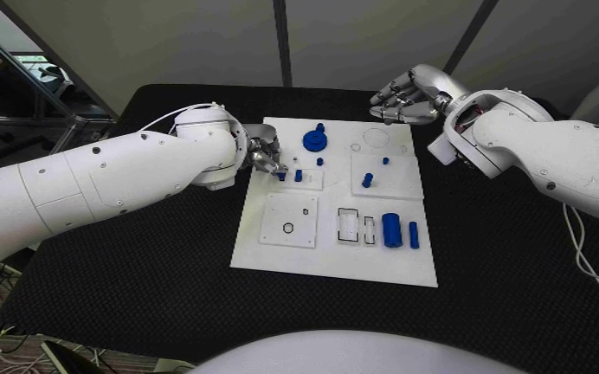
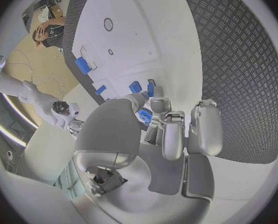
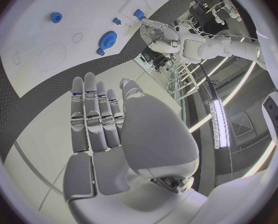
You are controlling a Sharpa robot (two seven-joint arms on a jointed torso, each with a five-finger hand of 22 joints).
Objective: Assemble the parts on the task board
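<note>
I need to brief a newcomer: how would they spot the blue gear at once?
Find the white task board mid-table, then its far edge. The blue gear lies there, just beyond the left hand. It alone is a wide toothed disc; the other blue parts are slim pegs or cylinders.

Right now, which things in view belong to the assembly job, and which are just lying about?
Job things:
white task board
blue toothed gear
large blue cylinder
slim blue rod
small blue peg
small blue part pinched by the left hand

Just there:
black table
idle right hand
</note>
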